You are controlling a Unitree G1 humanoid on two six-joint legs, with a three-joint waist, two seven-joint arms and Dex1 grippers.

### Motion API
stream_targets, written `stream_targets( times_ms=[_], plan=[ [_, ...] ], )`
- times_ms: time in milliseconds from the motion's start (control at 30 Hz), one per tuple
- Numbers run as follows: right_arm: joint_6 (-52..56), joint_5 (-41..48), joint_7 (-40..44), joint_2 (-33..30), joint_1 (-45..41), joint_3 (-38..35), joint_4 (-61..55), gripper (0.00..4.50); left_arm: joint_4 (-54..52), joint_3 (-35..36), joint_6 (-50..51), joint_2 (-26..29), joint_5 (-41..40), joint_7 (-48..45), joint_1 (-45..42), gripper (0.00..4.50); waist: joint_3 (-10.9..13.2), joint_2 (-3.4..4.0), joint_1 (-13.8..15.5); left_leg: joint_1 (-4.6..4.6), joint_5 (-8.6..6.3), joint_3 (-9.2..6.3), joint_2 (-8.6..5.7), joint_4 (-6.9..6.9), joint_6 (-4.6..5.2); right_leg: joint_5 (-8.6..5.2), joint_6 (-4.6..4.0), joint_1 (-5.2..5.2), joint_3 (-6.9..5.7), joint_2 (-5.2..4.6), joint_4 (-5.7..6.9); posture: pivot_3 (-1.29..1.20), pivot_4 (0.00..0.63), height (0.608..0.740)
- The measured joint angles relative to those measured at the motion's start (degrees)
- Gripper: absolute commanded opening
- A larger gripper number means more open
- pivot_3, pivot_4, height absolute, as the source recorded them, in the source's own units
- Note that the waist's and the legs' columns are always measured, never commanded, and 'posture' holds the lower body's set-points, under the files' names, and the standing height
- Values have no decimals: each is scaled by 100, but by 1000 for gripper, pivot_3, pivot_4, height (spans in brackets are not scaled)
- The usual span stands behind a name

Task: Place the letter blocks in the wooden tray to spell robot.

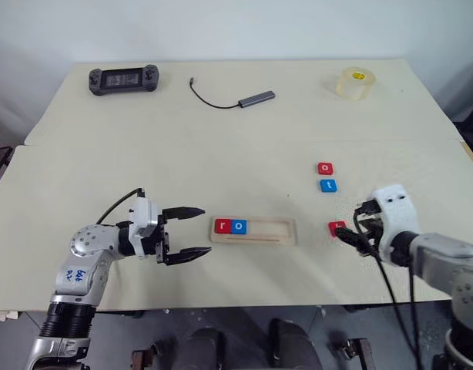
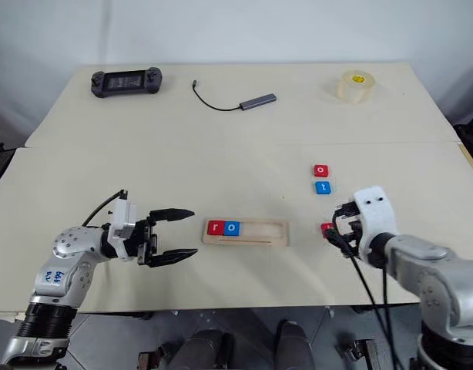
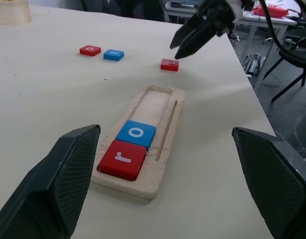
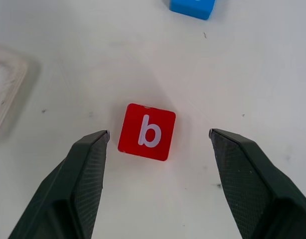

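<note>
Black right claw [image 4: 155, 149] hangs spread over the red b [image 4: 147, 132], untouched on the table. I'd drop straight, pinch its flat sides, then seat it beside the blue o [image 3: 136, 134] in the tray [image 1: 253, 232], probably flush. Left claw [image 1: 192, 230] gapes empty.

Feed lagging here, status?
Both grippers open: left, right above red b block. Wooden tray holds r, o. Nothing blocking.
</note>
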Motion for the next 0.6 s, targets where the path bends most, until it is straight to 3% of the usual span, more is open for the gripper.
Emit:
stream_targets(
  times_ms=[67, 167, 267, 400, 600],
  plan=[
    [-1332, -75, 1340, -1174, 362, 233, 393, 3392, 0, 22, -15, 83, 0, -3, 61, 4500, 1, -1, 8, 1, -1, 2, -2, -6, 5, 2, 5, 6, -3, 2, -13, 0, 150, 740],
    [-3109, -366, 2768, -1821, 659, 529, 1068, 3392, -1, 67, -20, 150, 0, -5, 92, 4500, -5, -25, -6, 7, -2, 4, 5, -8, 6, 5, 11, 16, -4, 8, -23, 0, 150, 740],
    [-4704, -684, 3784, -1860, 628, 893, 2041, 3392, -13, 68, -23, 180, -1, -20, 112, 4500, -2, -27, -13, 6, -1, 10, 4, -2, 8, 8, 17, 16, 0, 3, -26, 0, 150, 740],
    [-6488, -1339, 4853, -1825, -175, 1695, 3575, 3392, -180, 68, -63, 220, -3, -80, 173, 4500, 1, -24, -21, 8, 0, 7, 9, 4, 6, 8, 17, 17, -5, 0, -24, 0, 150, 740],
    [-7534, -2032, 5392, -1315, -921, 2519, 4919, 3392, -375, 15, -75, 212, -4, -68, 250, 4500, 2, -23, -6, 0, 0, -2, 7, 12, 4, 8, 17, 17, -14, -5, -27, 0, 150, 740]
  ],
)
